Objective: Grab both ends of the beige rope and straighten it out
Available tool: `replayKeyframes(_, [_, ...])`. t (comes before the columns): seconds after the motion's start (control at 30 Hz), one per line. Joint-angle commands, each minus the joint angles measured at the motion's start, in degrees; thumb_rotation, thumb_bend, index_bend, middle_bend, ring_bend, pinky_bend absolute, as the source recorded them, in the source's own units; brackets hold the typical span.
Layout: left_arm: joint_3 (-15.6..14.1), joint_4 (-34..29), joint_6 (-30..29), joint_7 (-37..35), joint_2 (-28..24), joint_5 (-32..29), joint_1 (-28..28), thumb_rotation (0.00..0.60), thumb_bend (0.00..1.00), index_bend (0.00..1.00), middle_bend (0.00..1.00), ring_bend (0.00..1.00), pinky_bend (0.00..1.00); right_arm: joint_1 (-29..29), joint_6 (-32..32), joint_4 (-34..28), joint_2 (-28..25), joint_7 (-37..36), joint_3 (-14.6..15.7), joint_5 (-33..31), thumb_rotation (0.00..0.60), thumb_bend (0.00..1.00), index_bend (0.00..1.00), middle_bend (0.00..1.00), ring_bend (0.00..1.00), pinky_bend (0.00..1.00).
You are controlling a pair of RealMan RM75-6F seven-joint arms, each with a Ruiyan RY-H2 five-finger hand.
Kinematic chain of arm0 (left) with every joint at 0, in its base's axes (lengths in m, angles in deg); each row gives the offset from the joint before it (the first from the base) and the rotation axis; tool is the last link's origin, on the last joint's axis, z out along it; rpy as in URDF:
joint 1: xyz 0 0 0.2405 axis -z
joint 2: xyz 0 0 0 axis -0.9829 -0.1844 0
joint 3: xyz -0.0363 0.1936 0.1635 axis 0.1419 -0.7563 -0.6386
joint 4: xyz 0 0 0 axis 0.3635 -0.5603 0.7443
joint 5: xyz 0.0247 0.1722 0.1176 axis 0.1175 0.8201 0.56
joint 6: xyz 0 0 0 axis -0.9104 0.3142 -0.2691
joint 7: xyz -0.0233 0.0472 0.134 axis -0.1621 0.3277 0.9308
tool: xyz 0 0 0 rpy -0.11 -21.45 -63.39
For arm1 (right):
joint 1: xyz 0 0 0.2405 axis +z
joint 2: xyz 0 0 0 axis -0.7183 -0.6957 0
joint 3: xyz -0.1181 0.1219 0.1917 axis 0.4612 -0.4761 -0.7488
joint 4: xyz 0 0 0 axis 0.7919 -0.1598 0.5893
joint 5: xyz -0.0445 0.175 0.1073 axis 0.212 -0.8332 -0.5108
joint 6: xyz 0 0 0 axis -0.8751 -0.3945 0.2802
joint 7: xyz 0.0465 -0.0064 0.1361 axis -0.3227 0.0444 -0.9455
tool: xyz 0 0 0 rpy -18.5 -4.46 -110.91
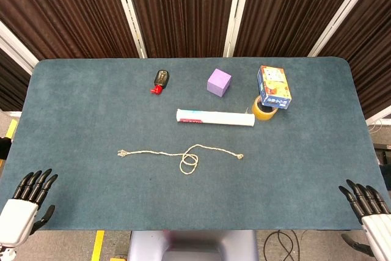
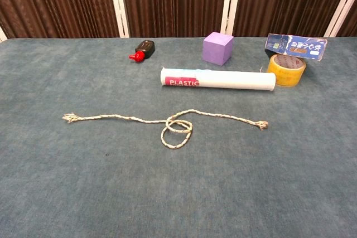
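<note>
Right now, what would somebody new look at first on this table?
Probably the beige rope, lying near the middle of the blue table with a loop in it. Behind it lies a white tube, with a purple cube further back. Both robot hands wait at the near corners.

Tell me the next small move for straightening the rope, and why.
Probably reach each robot hand to its nearer rope end: left robot hand to the frayed end, right robot hand to the knotted end. Both hold nothing, and the rope lies looped.
</note>
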Motion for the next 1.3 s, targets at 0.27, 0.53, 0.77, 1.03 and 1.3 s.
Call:
replayKeyframes(0.27, [-1.7,0.5,1.3,-0.7,2.0,2.9,0.9,0.6,0.41,0.0,0.0,0.0,0.1,2.0,3.4,-1.4,1.9,3.1,-1.4,-1.7,0.6,0.23,0.0,0.0,0.0,0.0])
replayKeyframes(0.53, [2.1,-4.2,11.3,5.3,6.9,1.5,7.9,0.6,0.41,0.0,0.0,0.0,0.1,5.0,6.5,-4.5,3.1,7.0,-4.8,-5.1,0.6,0.23,0.0,0.0,0.0,0.0])
replayKeyframes(0.77, [6.8,-5.0,20.1,14.3,13.3,-3.0,13.8,0.6,0.41,0.15,0.0,0.0,0.18,7.7,9.7,-5.9,4.3,10.1,-6.8,-7.6,0.6,0.23,0.0,0.0,0.0,0.0])
replayKeyframes(1.03, [12.0,-3.7,27.0,18.3,18.8,-11.1,18.5,0.6,0.41,0.29,0.0,0.0,0.17,11.6,16.1,-5.9,8.4,16.2,-8.8,-12.2,0.6,0.23,0.0,0.0,0.0,0.0])
replayKeyframes(1.3, [14.3,2.6,31.6,19.1,23.9,-16.1,23.0,0.6,0.41,0.41,0.01,0.0,0.17,14.3,19.6,-5.1,12.0,20.7,-10.2,-16.3,0.6,0.23,0.0,0.0,0.0,0.0])
